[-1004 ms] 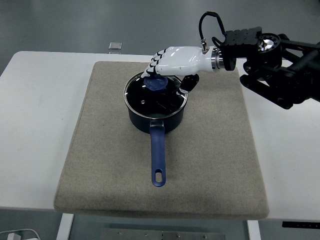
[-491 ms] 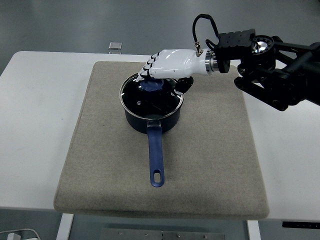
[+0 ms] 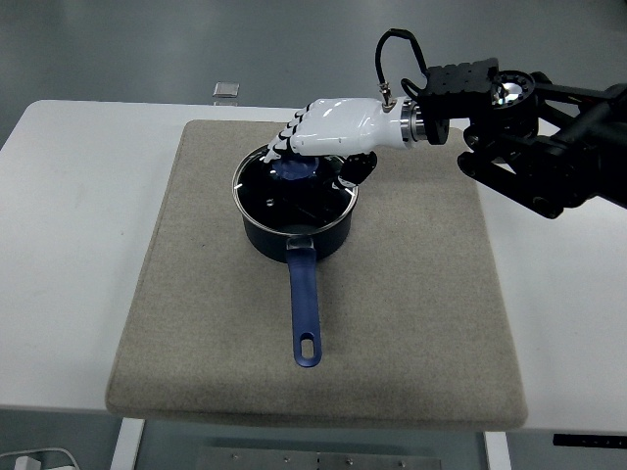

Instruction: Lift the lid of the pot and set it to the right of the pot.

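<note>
At the near edge of the bench [image 3: 69, 294] the grey mat [image 3: 411, 323] lies flat. On it the pot's blue handle [image 3: 307, 308] points straight toward us, long axis running near to far. Further in sits the pot [image 3: 294, 211] itself, around the middle of the mat, glass lid [image 3: 284, 196] on top and level as far as I can tell. The lid's blue knob [image 3: 294, 170] sits directly under the right hand [image 3: 338, 127], which reaches in from the right and is the only hand on show. Its fingers [image 3: 286, 143] are curled down over the knob; whether they actually pinch it, I can't tell. To the pot's right there's open mat, and that's where I'd say the lid goes once it's lifted.
</note>
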### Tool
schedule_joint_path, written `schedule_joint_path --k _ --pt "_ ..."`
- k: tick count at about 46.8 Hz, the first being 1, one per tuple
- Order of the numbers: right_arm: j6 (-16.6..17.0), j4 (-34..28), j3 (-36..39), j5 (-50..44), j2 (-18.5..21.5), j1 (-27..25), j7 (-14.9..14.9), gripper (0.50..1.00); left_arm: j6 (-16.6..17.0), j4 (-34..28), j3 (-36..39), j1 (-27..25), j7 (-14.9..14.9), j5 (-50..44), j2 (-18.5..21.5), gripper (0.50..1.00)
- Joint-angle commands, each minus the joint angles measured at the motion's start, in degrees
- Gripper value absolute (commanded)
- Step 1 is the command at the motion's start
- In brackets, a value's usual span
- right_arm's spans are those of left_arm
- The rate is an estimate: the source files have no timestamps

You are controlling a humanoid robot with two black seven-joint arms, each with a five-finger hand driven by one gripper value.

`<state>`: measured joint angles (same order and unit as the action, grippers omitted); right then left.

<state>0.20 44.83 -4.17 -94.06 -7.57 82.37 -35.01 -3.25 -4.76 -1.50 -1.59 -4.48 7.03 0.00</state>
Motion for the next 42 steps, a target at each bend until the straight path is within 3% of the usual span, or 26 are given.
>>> schedule_joint_path --k 1,42 --pt "0.15 -0.1 0.04 0.19 0.18 -0.02 0.01 0.5 0.0 0.01 0.01 0.0 0.0 0.0 0.0 1.0" --pt "0.15 -0.19 0.13 0.02 1.15 0.16 0.01 0.5 0.0 -0.08 -0.08 0.0 0.0 0.0 0.0 1.0"
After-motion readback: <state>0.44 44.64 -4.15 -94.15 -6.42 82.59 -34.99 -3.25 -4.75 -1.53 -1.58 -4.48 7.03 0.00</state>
